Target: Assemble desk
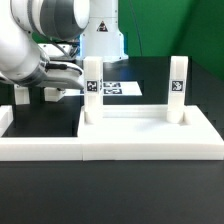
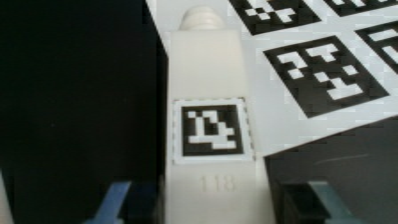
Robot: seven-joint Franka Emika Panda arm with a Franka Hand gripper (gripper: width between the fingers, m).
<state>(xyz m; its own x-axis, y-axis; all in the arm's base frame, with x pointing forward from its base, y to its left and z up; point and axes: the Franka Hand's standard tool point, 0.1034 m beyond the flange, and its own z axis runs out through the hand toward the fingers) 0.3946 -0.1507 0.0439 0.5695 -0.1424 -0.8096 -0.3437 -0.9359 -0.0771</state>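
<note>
The desk top (image 1: 135, 138), a white tray, lies at the front. Two white legs stand upright on it, one (image 1: 90, 95) toward the exterior view's left and one (image 1: 177, 95) toward its right, each with a black-and-white tag. A third leg (image 2: 217, 110) lies flat on the dark table, tag facing up. My gripper (image 2: 214, 203) is shut on it, with the blue fingertips (image 2: 118, 200) on either side of its end. In the exterior view my gripper (image 1: 52, 93) is low over the table left of the desk top, and it hides most of that leg.
The marker board (image 1: 118, 89) lies behind the desk top and shows beside the held leg (image 2: 329, 60). A low white rail (image 1: 40, 148) runs along the front left. A fourth white tagged leg lies flat at the far left.
</note>
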